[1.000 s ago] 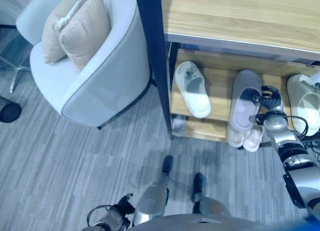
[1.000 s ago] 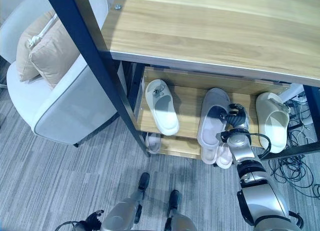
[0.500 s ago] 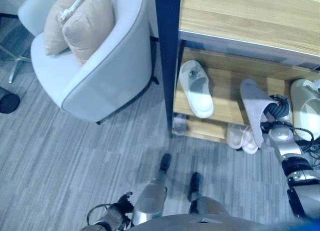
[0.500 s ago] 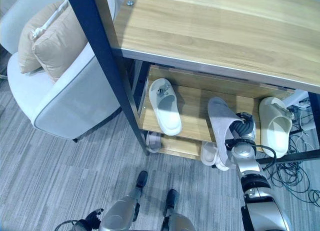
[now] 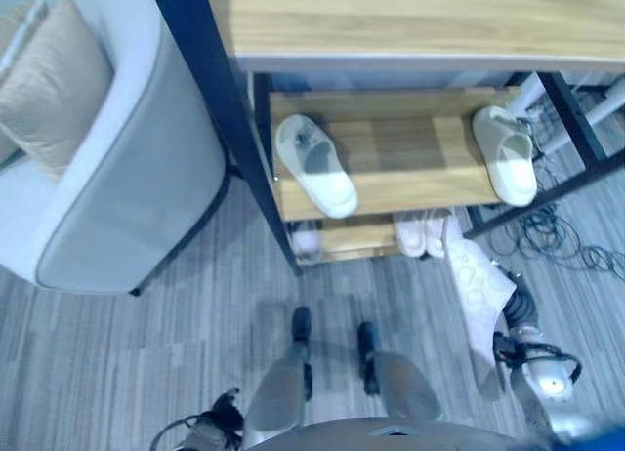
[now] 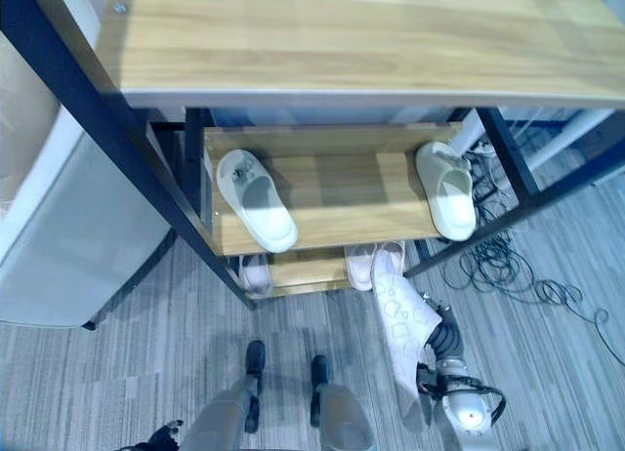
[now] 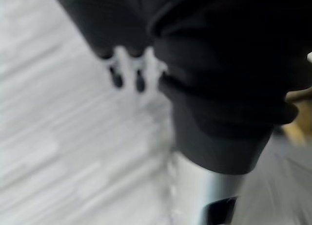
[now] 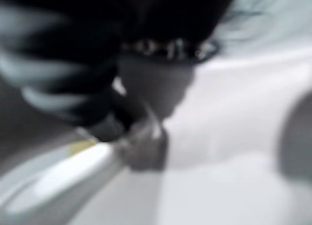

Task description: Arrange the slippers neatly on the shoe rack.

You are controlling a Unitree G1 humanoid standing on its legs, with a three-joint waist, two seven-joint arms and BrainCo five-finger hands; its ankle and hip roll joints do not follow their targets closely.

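Two pale slippers (image 6: pixel 256 199) (image 6: pixel 446 188) lie on the rack's (image 6: pixel 322 41) middle shelf. Three more (image 6: pixel 256 274) (image 6: pixel 359 266) (image 6: pixel 392 257) sit on the bottom shelf. One grey slipper (image 6: pixel 400 324) hangs out front. One armchair (image 5: pixel 117 207) holds two cushions (image 5: pixel 54 85).

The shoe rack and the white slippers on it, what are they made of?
The shoe rack looks like light wood boards with a smooth finish, showing grain lines, on a dark frame that is probably metal. The two white slippers look like moulded foam or rubber, smooth and matte with thick rounded edges, though I can't be sure.
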